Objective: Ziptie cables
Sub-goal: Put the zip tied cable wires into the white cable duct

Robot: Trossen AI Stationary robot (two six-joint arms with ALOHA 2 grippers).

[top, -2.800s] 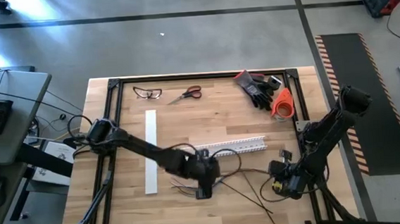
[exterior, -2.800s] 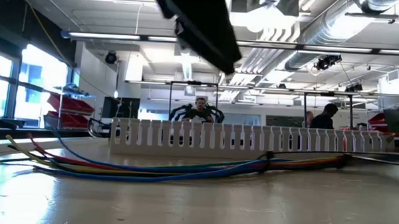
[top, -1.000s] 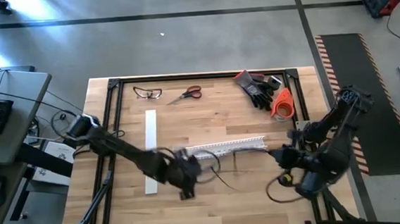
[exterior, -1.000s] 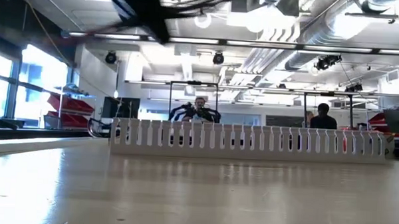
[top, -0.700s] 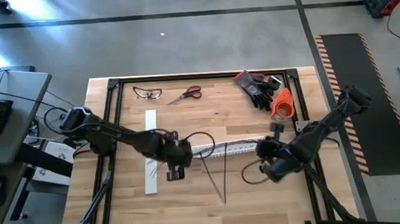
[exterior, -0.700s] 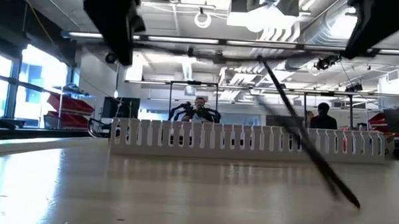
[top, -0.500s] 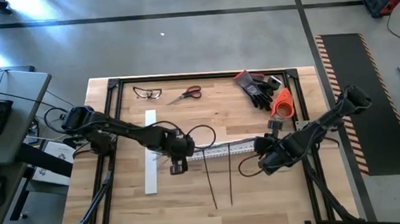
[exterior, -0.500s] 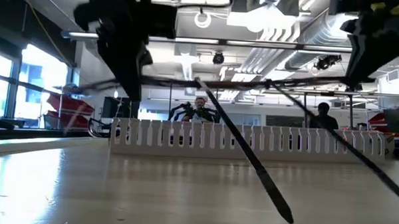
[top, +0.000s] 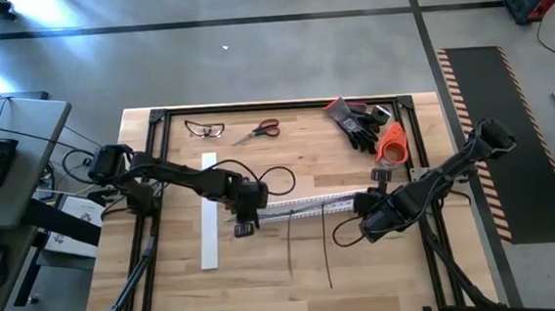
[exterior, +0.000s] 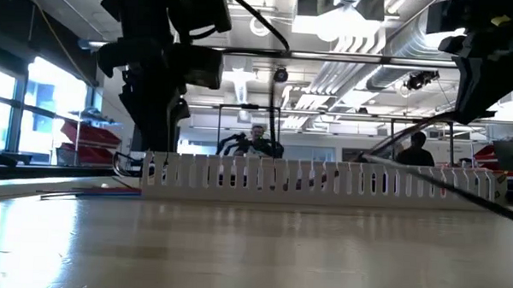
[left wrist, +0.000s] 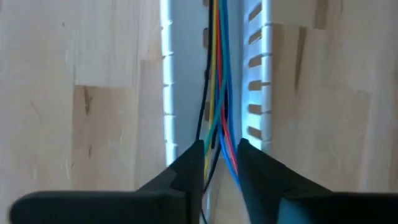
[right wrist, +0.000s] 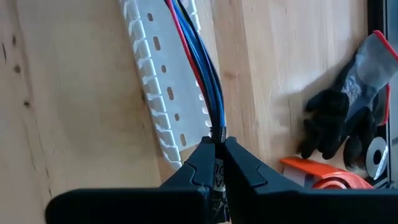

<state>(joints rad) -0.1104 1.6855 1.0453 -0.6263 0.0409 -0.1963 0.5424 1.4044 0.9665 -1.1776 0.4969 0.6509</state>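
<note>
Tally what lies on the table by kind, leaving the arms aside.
Safety glasses: 1
Scissors: 1
Glove pile: 1
Orange tape roll: 1
Slotted channel: 1
White cover strip: 1
Cable bundle: 1
Zipties round the cables: 2
Total: 9

Cables (left wrist: 219, 93) lie in the channel (top: 312, 205) mid-table; my left hand (top: 244, 223) at its left end, my right hand (top: 367, 206) at its right. Ziptie tails below the channel; scissors (top: 259, 130) upper centre.
</note>
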